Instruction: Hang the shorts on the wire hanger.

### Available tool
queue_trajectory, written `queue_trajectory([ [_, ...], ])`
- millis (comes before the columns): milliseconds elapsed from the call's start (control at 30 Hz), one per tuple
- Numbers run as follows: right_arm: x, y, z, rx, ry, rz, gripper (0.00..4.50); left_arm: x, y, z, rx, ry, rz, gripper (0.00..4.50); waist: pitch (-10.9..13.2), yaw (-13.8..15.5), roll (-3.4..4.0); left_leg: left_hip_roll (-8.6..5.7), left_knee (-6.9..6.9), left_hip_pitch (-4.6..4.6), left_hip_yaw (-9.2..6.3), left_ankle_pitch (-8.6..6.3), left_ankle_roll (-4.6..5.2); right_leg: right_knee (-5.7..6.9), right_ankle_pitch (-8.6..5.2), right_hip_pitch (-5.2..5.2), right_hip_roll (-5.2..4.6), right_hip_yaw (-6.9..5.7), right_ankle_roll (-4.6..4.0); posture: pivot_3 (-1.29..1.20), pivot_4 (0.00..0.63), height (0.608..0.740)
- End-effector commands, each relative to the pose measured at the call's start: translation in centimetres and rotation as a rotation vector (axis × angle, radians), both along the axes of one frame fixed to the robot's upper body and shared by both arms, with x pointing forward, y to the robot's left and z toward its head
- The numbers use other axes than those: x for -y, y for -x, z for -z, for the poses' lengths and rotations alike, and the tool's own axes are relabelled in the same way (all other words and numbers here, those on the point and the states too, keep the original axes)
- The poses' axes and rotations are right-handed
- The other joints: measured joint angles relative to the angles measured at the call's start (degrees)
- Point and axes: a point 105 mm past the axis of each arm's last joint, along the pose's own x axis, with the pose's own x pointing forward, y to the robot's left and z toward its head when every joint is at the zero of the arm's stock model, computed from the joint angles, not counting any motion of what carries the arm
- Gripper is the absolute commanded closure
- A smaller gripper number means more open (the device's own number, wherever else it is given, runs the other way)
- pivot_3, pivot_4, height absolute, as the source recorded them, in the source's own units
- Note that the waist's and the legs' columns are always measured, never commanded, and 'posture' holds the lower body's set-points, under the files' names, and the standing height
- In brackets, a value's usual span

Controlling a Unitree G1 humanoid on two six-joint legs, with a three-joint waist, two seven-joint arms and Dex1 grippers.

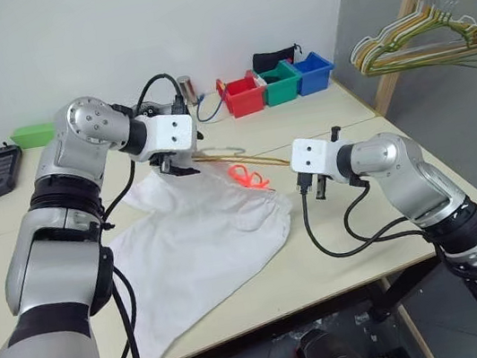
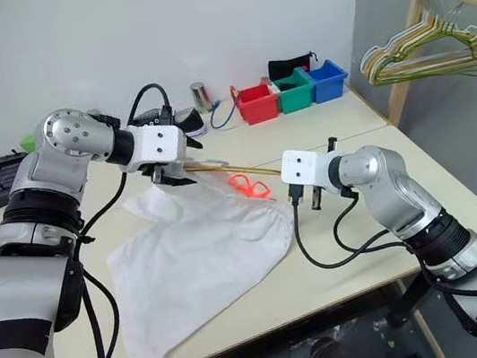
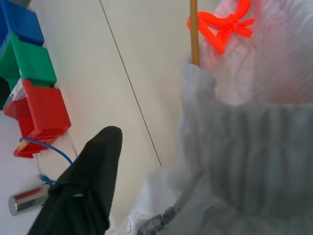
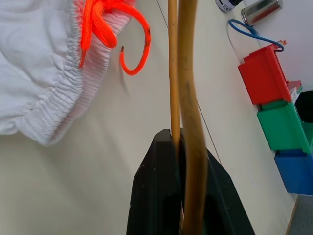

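Pale wooden tabletops (image 1: 320, 121), pushed together against a grey wall, carry everything we are working with. We have our right gripper (image 4: 182, 147) clenched on the thin yellow-gold wire hanger (image 4: 188, 73), whose wires run out between its black fingers toward the waistband of the shorts. Our left gripper (image 1: 177, 163) is at the waistband of the large white soft fabric shorts (image 1: 196, 240), which otherwise lie spread flat on the table with the bright orange drawstring (image 1: 249, 175) at their far edge. The left fingers (image 3: 90, 181) have not yet closed on the cloth.

By our judgement the task is at an early-middle stage: the hanger is in hand and one end of it seems to enter the waistband opening, but most of the garment rests on the table, so threading and lifting are left to do.

Our left wrist view shows the hanger wire disappearing into the bunched ribbed waistband, which the head views leave unclear. Our head views alone show the wooden rack (image 1: 397, 36) with its bunch of pale green, yellow and white hangers (image 1: 422, 45); the red, green and blue bins (image 1: 276, 82) show in all views.
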Motion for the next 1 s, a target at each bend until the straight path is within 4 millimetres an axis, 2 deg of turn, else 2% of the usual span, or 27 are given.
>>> queue_trajectory([
  [33,-0.75,0.33,-2.88,0.09,-0.035,-0.028,4.5,-0.14,0.05,-0.63,0.021,0.006,0.004,1.93,0.0,0.0,0.0,0.0,0.0,0.0,0.0,0.0,0.0,0.0,0.0,0.0,0.0,0.0,0.0,-0.32,0.017,0.74],
  [167,-0.84,0.43,-2.99,0.09,-0.035,-0.03,4.5,-0.05,-0.03,-0.75,0.025,0.004,0.003,2.67,0.0,0.0,0.0,0.0,0.0,0.0,0.0,0.0,0.0,0.0,0.0,0.0,0.0,0.0,0.0,-0.32,0.017,0.74],
  [433,-0.98,0.41,-3.24,0.094,-0.036,-0.034,4.5,-0.02,-0.07,-0.78,0.028,0.002,0.003,4.47,0.0,0.0,0.0,0.0,0.0,0.0,0.0,0.0,0.0,0.0,0.0,0.0,0.0,0.0,0.0,-0.32,0.018,0.74],
  [800,-0.9,0.61,-2.63,0.064,-0.021,-0.055,4.5,0.06,-0.48,-1.24,0.065,0.022,-0.017,4.47,0.0,0.0,0.0,0.0,0.0,0.0,0.0,0.0,0.0,0.0,0.0,0.0,0.0,0.0,0.0,-0.32,0.019,0.74],
  [1000,-0.63,1.03,-2.48,0.029,-0.021,-0.069,3.14,-0.02,-0.48,-1.14,0.074,0.022,-0.016,4.5,0.0,0.0,0.0,0.0,0.0,0.0,0.0,0.0,0.0,0.0,0.0,0.0,0.0,0.0,0.0,-0.32,0.019,0.74],
])
